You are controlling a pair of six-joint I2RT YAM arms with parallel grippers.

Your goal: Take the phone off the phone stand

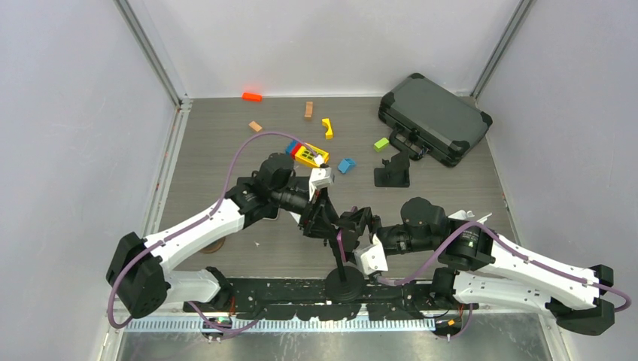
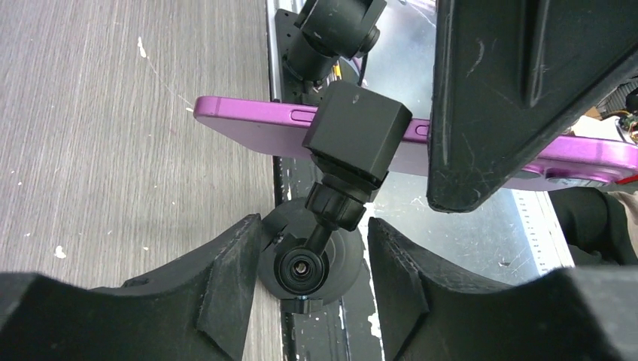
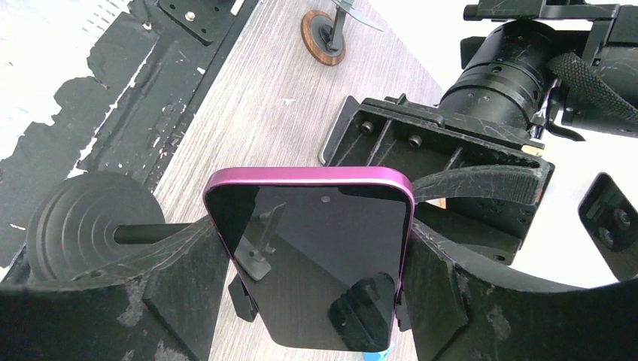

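A purple phone (image 2: 248, 116) with a dark screen (image 3: 316, 248) sits in the black clamp (image 2: 357, 135) of the phone stand. The stand's round base (image 1: 342, 284) rests at the near table edge and also shows in the left wrist view (image 2: 308, 271). My right gripper (image 3: 316, 293) is shut on the phone, with its fingers (image 3: 188, 286) pressed on both long edges. My left gripper (image 2: 314, 248) is open, its fingers on either side of the stand's stem below the clamp without touching it. In the top view both grippers (image 1: 335, 224) meet above the base, and the phone is mostly hidden there.
A black hard case (image 1: 436, 116) lies at the back right, with a small black holder (image 1: 393, 173) in front of it. Several coloured blocks and a yellow toy (image 1: 310, 154) lie at the back. A brown disc (image 3: 323, 34) sits near the left arm.
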